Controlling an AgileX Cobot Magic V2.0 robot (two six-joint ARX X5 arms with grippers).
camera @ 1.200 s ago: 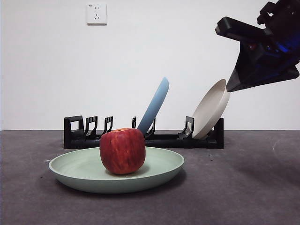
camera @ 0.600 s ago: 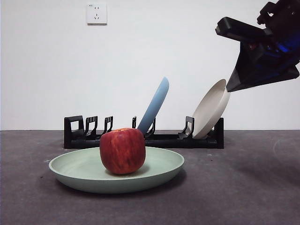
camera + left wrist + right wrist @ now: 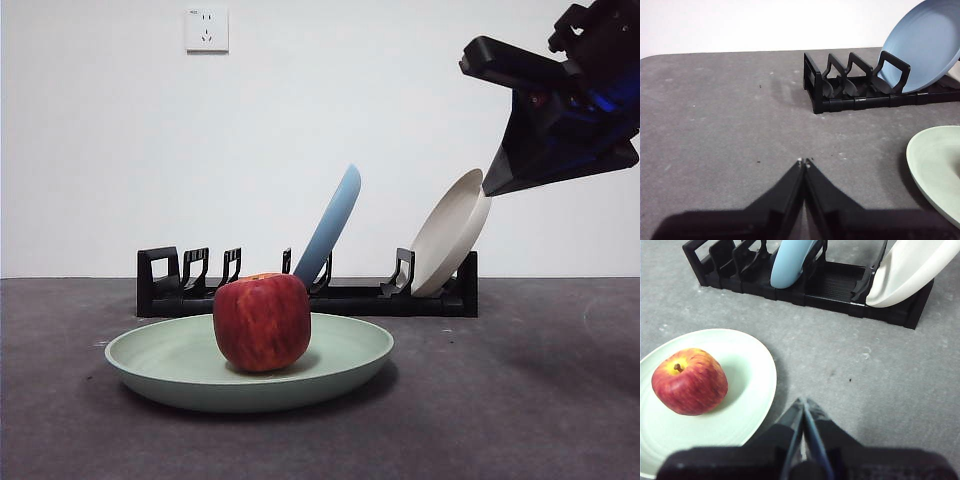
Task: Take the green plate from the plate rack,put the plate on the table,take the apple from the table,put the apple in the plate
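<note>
Apple [image 3: 261,322] sits inside the green plate [image 3: 180,362], on the plate's near-centre, stem dimple up in the right wrist view. Green plate lies flat on the table [image 3: 520,400], in front of the plate rack [image 3: 350,297] and apart from it.

Right end effector [image 3: 803,402] has its jaws pressed together, gripping nothing, raised above the table. Plate rim is just beside its tip on one side, the apple a bit further that same way, the rack well ahead of it. In the front view it shows as the big dark arm [image 3: 560,110] at the upper right, near the top edge of the cream-white plate [image 3: 448,235].

Left end effector [image 3: 804,161] also has jaws closed together, empty, over bare table. Rack's end with the empty dividers is ahead of it, well apart; edge of the green plate [image 3: 935,165] is off to one side, not touching.

Rack holds the light blue plate [image 3: 330,225] tilted in a middle slot and the cream-white plate leaning at the far end slot. Dividers at the other end stand empty. Wall socket [image 3: 206,29] on white wall behind.
</note>
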